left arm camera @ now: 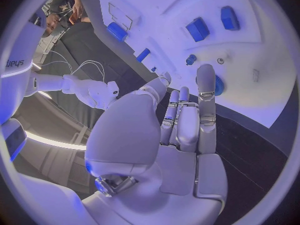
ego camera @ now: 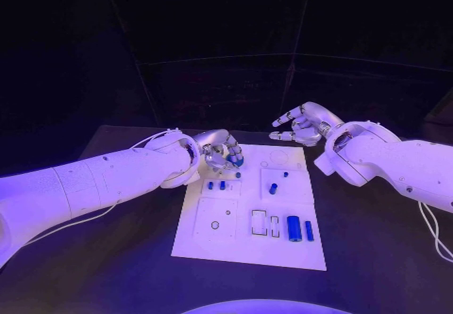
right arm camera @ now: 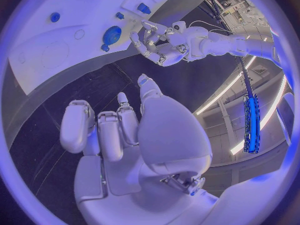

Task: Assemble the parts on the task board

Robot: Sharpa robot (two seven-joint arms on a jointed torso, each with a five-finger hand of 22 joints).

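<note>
The white task board point(ego camera: 247, 245) lies in the middle of the black table. My left hand point(ego camera: 222, 154) hovers over its far left corner with nothing between thumb and fingers; one fingertip point(left arm camera: 206, 77) lies at a round blue disc point(left arm camera: 218, 85) that sits on the board point(left arm camera: 262, 75). From the right wrist, the disc point(right arm camera: 112, 35) is just beyond my left hand point(right arm camera: 159, 45). My right hand point(ego camera: 304, 124) hangs above the far right corner, fingers apart and empty. Two small blue parts point(ego camera: 216, 185) stand mid-left, two pegs point(ego camera: 273, 188) mid-right, and two blue cylinders point(ego camera: 294, 228) lie at the near right.
Empty rectangular slots point(ego camera: 258, 222) and a square plate with a hole point(ego camera: 215, 221) mark the board's near half. Black table surface point(ego camera: 123, 261) surrounds the board on all sides. A white cable point(ego camera: 434, 229) trails from my right arm.
</note>
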